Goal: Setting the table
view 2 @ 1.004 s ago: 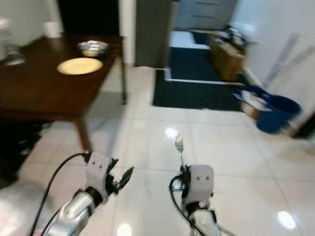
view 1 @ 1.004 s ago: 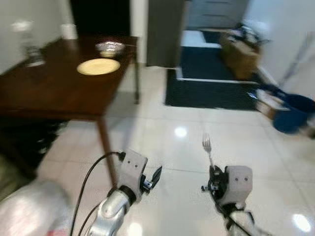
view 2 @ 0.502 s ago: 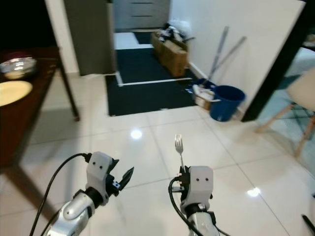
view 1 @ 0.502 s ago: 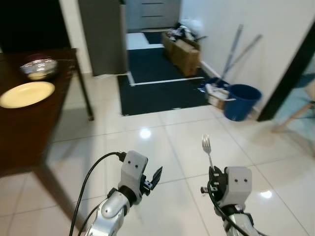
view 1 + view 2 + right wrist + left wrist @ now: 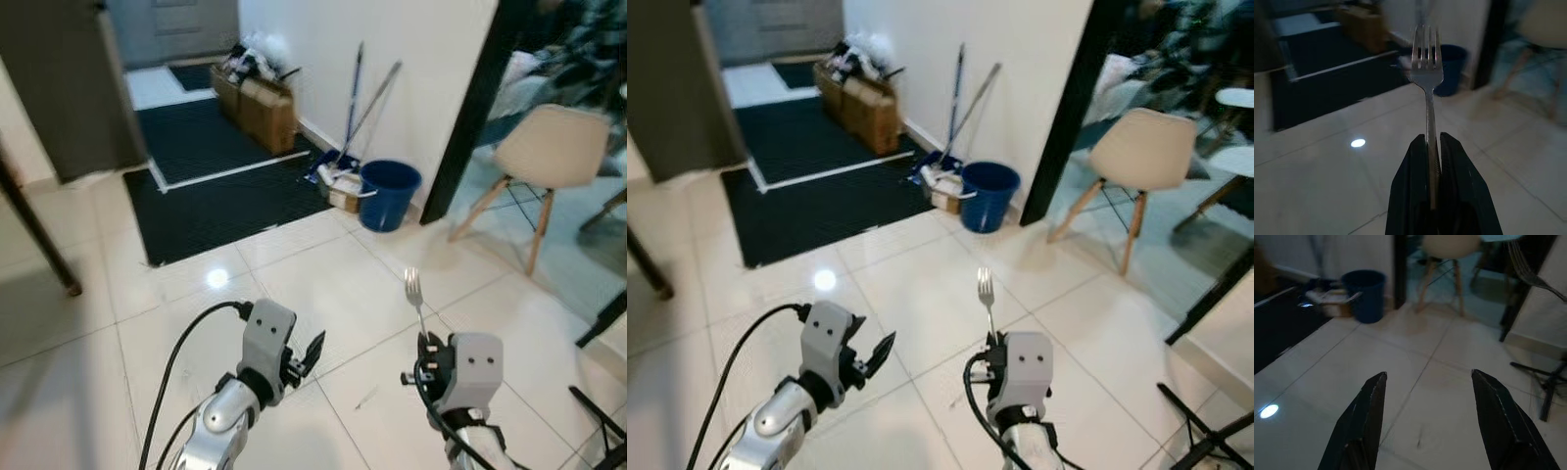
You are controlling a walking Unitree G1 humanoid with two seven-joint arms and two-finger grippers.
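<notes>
Silver arms sit nearest you, both raised over the glossy pale tile floor point(image 5: 294, 284). Your right gripper point(image 5: 1432, 142) has its two black fingers pressed tight on the handle of a metal fork point(image 5: 413, 297), which is held about level with its tines pointing away from you, just right of centre. Your left gripper point(image 5: 1425, 423) is held at the same height to the left, its fingers point(image 5: 1364, 418) spread wide apart with nothing between them, and a black cable point(image 5: 176, 357) loops off its wrist.

At the near right edge you can see thin black legs of some stand point(image 5: 1205, 426) on the tiles. A bright ceiling-light reflection point(image 5: 217, 280) shines on the floor a little beyond the left gripper.

Further out on the right, a beige chair with slanted wooden legs point(image 5: 549, 157) stands past a dark door frame point(image 5: 470, 108). Left of that frame, a blue bucket point(image 5: 388, 193) sits against the white wall, with a small cluttered box point(image 5: 343, 186) touching its left side and two long handles point(image 5: 364, 103) leaning on the wall behind. A dark rug point(image 5: 216, 186) stretches across the middle left, and a dark table leg point(image 5: 39, 240) comes down at the far left. Farthest back, cardboard boxes point(image 5: 257, 98) stuffed with things rest along the wall.
</notes>
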